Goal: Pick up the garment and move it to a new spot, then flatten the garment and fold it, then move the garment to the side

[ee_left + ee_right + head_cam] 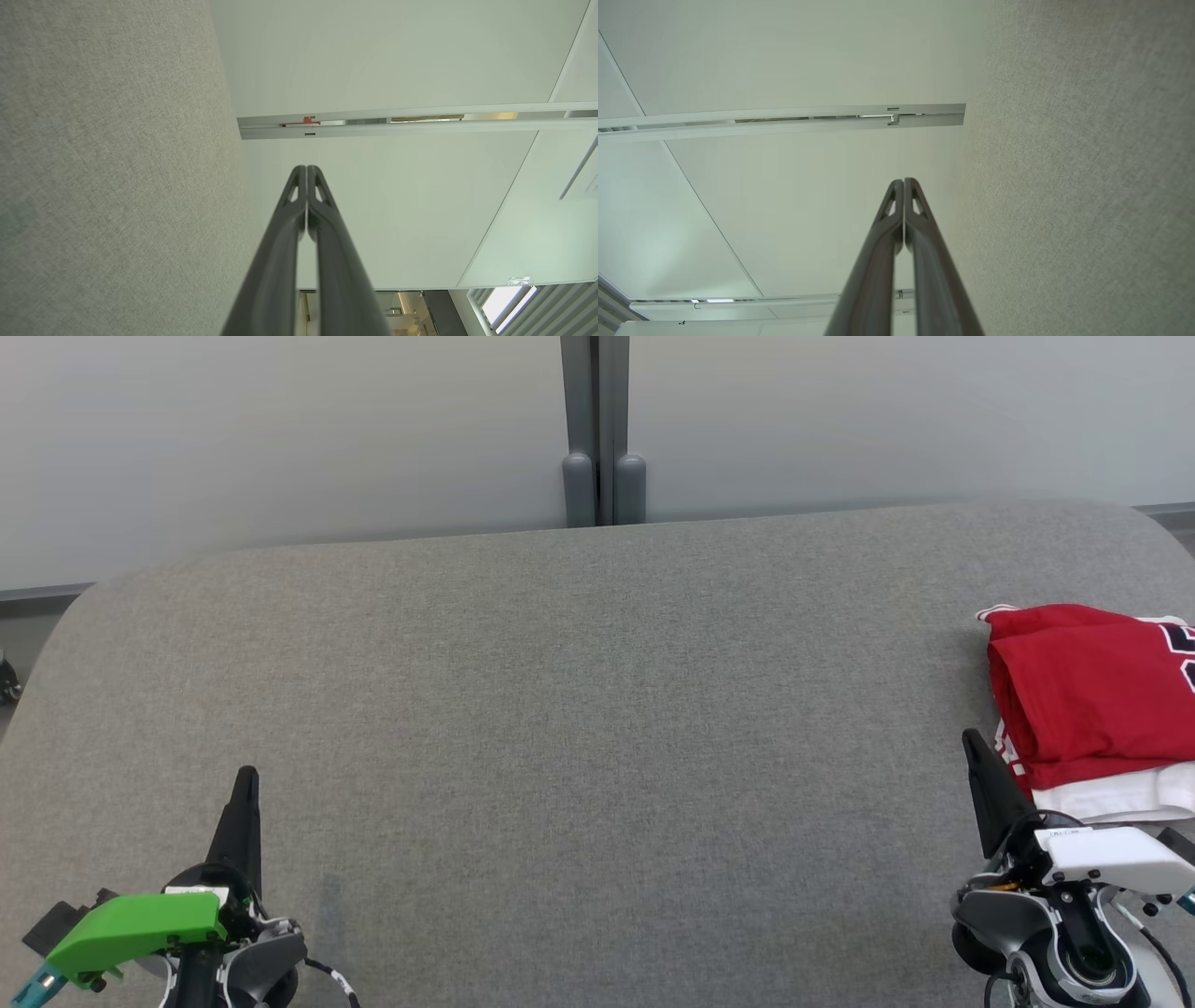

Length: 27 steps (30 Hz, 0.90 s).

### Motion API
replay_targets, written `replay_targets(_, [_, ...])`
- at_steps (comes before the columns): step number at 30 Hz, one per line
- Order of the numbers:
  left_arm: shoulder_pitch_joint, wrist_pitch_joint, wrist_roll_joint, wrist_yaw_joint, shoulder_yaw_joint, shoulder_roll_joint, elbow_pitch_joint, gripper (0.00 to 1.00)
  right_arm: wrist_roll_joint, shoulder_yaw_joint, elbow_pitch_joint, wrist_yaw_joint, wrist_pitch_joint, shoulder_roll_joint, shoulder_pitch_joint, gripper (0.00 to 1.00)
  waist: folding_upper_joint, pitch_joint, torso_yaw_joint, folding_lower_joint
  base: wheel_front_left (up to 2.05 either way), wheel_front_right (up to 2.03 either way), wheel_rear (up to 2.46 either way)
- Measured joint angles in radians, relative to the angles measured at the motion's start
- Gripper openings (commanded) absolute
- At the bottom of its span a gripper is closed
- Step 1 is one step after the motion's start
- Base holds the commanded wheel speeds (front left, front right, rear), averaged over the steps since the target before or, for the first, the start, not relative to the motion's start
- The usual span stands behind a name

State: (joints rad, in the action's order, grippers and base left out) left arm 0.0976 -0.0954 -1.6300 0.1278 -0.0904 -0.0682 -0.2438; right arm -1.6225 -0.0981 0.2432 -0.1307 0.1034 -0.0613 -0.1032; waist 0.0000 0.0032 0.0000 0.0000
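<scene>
We record the garment (1088,695) as red with white trim and dark lettering. The bench (597,709) is grey, finely flecked fabric. The left gripper (246,779) is black with a green cover (140,924); the right gripper (973,747) black with a white housing (1111,854). The wall (280,429) is pale grey.

The garment (1088,695) lies on the table's (579,709) right side, the right gripper (973,739) just beside it. A wall (280,429) stands behind

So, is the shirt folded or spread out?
Folded: the red shirt lies as a compact layered bundle on the right of the table, white layer showing underneath.
</scene>
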Motion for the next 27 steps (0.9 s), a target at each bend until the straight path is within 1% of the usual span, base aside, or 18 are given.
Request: replay_targets(27, [0.002,-0.006,0.001,0.000,-0.006,0.006,-0.001,0.00,-0.001,-0.006,0.001,0.000,0.002,0.003,-0.002,0.00,0.0000,0.000,0.000,0.0000,0.00,0.00,0.00])
